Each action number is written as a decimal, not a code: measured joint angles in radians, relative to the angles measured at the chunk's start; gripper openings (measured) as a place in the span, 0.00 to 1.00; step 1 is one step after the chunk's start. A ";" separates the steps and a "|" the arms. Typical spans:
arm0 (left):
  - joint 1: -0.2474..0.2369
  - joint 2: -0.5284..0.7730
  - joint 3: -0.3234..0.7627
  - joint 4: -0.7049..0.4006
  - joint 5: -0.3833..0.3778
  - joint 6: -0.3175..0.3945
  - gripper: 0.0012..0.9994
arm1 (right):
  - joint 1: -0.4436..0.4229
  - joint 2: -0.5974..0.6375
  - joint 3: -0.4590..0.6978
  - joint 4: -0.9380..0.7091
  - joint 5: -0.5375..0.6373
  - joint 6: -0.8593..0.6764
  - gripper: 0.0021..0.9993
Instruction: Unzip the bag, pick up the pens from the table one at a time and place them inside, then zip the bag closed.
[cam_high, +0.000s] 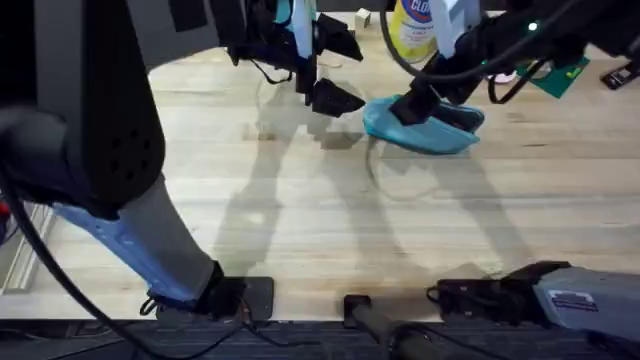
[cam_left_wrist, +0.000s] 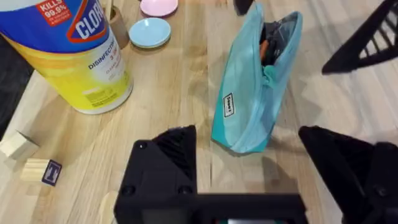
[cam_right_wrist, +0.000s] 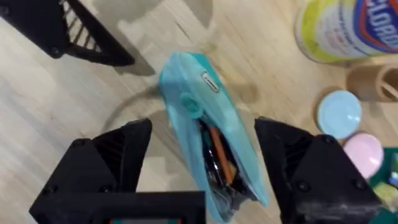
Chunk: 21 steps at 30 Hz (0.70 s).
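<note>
Jaws: right gripper (cam_right_wrist: 202, 171) spread wide, black fingers either side of the bag (cam_right_wrist: 211, 143), not closed on it. Left gripper (cam_left_wrist: 249, 171) also wide open, holding nothing; the bag sits just beyond its fingertips. Bag lies on the table (cam_high: 300, 200), far centre-right in the overhead view. Soft turquoise fabric pouch, elongated, small white label on its side, zipper partly open with a pull tab visible. Dark and orange items show inside the opening. Table: pale wood, plank grain. Nearby: yellow Clorox wipes canister (cam_left_wrist: 68, 50), round light-blue dish (cam_left_wrist: 149, 32), pink dish (cam_left_wrist: 159, 6), small wooden blocks (cam_left_wrist: 31, 158).
</note>
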 joint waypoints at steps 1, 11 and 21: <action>0.000 0.000 0.000 0.000 0.000 0.000 0.99 | 0.000 0.009 0.000 0.000 -0.011 -0.007 1.00; 0.000 0.000 0.000 0.000 0.000 0.003 0.99 | 0.000 0.118 0.000 0.006 -0.065 -0.040 1.00; 0.000 0.000 0.000 0.000 0.000 0.004 0.99 | 0.000 0.140 0.000 0.047 -0.074 -0.046 0.62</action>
